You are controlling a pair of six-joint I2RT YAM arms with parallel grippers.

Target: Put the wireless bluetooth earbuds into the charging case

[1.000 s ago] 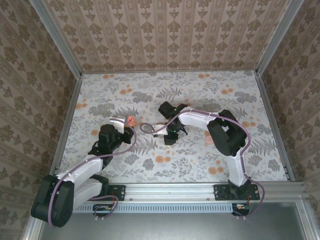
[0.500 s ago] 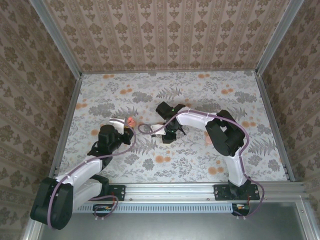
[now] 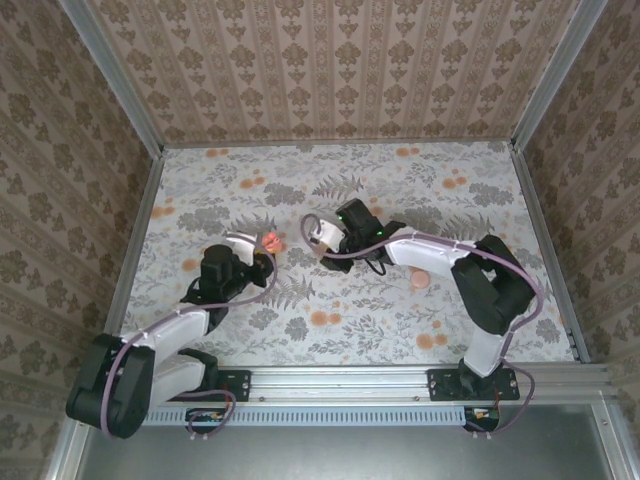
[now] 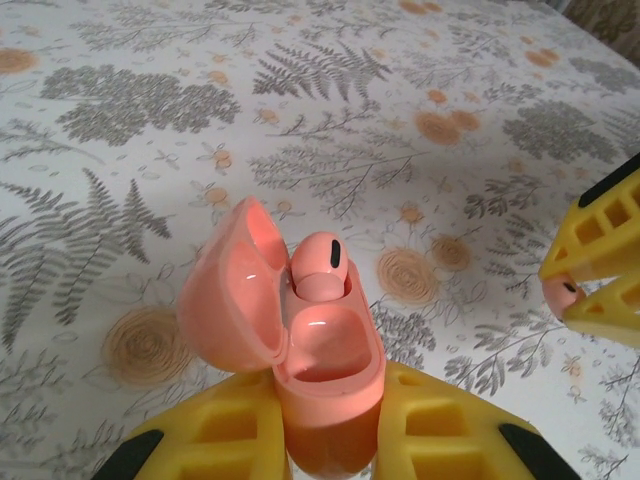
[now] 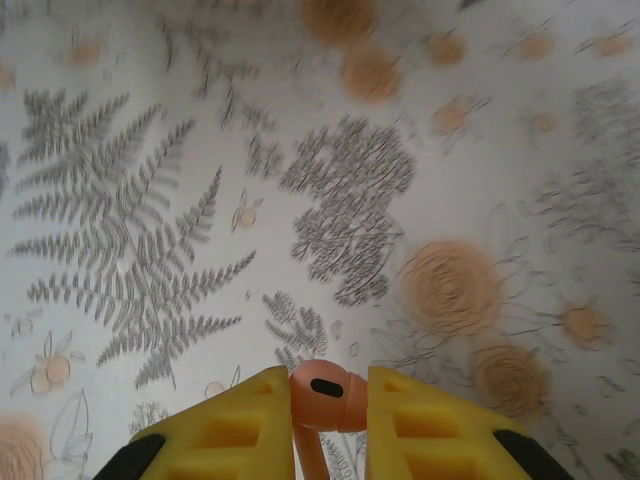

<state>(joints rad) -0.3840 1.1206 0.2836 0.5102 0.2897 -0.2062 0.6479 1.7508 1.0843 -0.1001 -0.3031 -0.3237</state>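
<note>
Tabletop: pale cloth printed with grey ferns and orange blossoms is stretching under both arms, and patterned wallpaper is closing it in on three sides.
Left gripper: it's reaching in from the left toward mid-table, and its yellow pads are pinching the lower body of the case, narrow and firm on it.
Charging case: coral-pink, standing upright between those pads at the bottom of the left wrist view; from overhead it's showing as a pink spot at the left arm's tip.
Lid: hanging open, tilting off to the left on its hinge, its glossy inside catching the light.
Seated earbud: one pink bud is sitting in the far socket, its rounded head poking above the rim, a dark oval mark on it.
Near socket: gleaming just in front of that bud.
Right gripper: it's stretching across from the right, tips pointing at the left gripper, near but apart; the jaws are drawn in tight around a second bud.
Held earbud: clamped between the right arm's yellow pads, dark oval toward the lens, stem running down between them, fern print blurring behind it.
Gap: in the left wrist view the right gripper's yellow tips are poking in at the right edge, a sliver of pink between them, off to the right of the open case and not touching it.
Pale-pink disc: lying flat on the cloth just beside the right arm.
</note>
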